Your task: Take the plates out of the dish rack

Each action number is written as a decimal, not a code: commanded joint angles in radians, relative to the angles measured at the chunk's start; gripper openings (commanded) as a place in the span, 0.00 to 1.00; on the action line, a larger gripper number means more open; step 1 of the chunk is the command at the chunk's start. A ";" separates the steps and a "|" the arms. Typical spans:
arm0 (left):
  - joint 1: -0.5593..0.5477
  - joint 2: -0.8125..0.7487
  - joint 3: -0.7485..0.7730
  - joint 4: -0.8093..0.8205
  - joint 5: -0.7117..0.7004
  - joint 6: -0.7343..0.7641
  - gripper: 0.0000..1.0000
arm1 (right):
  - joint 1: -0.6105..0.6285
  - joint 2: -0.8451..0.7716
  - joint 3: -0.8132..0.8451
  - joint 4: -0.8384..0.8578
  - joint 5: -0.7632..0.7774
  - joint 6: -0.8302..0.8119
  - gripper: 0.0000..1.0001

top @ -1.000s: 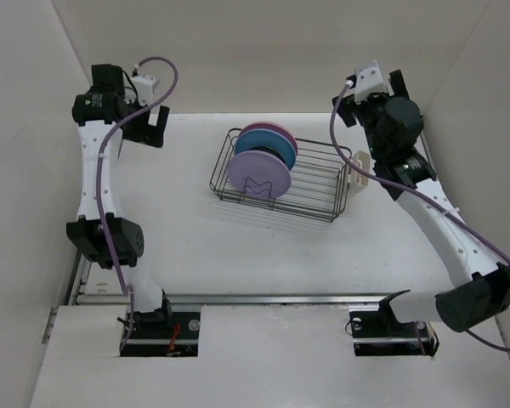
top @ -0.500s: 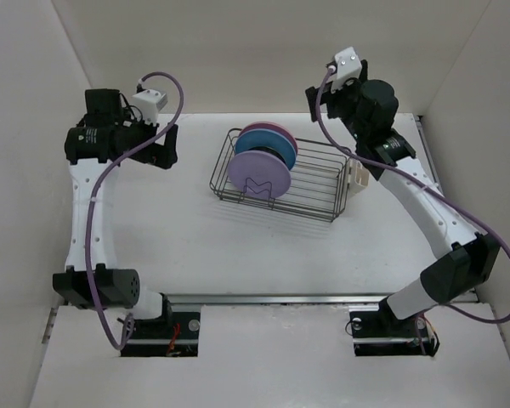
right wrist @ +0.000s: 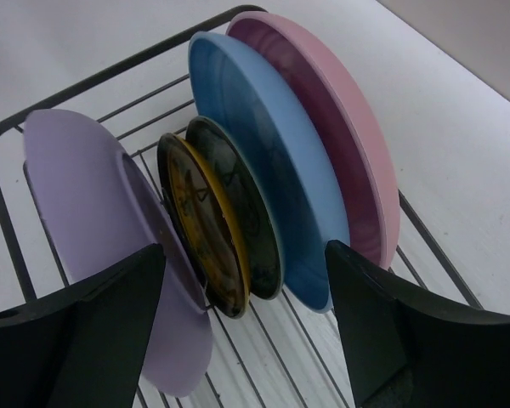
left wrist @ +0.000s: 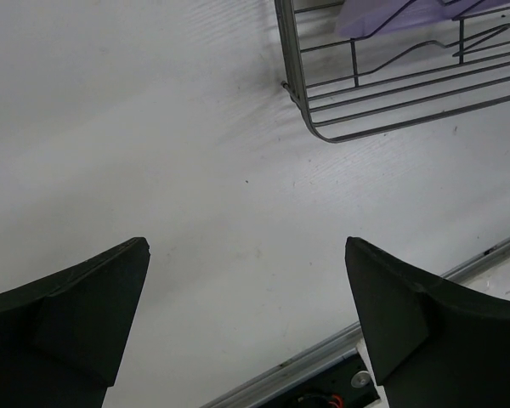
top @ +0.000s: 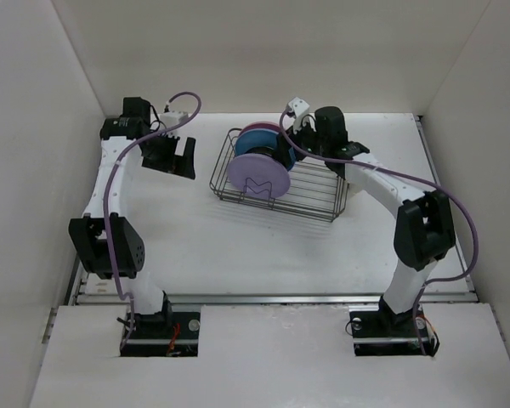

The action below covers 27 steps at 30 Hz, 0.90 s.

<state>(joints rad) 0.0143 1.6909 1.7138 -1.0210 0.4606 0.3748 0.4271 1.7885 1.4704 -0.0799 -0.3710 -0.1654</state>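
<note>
Top external view: right tool (right wrist: pixel 245 255) poised over the racked plates (top: pixel 263 157)

From above, the dish rack (top: pixel 280 178) sat on the white desk (top: pixel 238 255), toward its far side and between the two arms. All the plates stood on edge in the left end of the rack, none of them lifted out. The lavender plate (top: pixel 257 176) faced the arm bases, with the light blue plate (top: pixel 257 136) behind it and the pink plate (top: pixel 286 138) farthest back.

The right arm reached in from the right, across the far side of the rack, so that its wrist hung above the plates. In the right wrist view its jaws stood wide apart, gripping nothing, and the row of plates showed in the gap between them. One finger showed in front of the lavender plate's lower face, the other beside the lower rims of the light blue and pink plates; whether either finger touched a plate could not be told. Two small dark-rimmed plates (right wrist: pixel 229 229) stood between the lavender and the light blue, the nearer one with a yellow-orange face.

The left tool (left wrist: pixel 245 255) hung over bare desk just left of the rack, jaws fully apart and empty. In the left wrist view, only a rounded corner of the rack and an edge of the lavender plate showed at the upper right
</note>
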 commanded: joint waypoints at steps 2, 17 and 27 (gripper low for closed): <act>0.001 -0.106 -0.017 0.050 0.020 -0.026 1.00 | 0.018 0.000 0.018 0.019 -0.062 0.018 0.80; 0.029 -0.115 0.138 0.033 0.138 -0.165 1.00 | 0.036 -0.188 -0.047 0.074 0.178 0.027 0.76; -0.040 -0.180 0.057 0.079 -0.126 -0.106 1.00 | 0.102 -0.089 -0.121 0.013 0.113 0.036 0.66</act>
<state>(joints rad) -0.0284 1.5585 1.7885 -0.9588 0.3737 0.2428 0.4988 1.6257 1.3453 -0.0376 -0.2443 -0.1505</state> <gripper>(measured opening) 0.997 0.677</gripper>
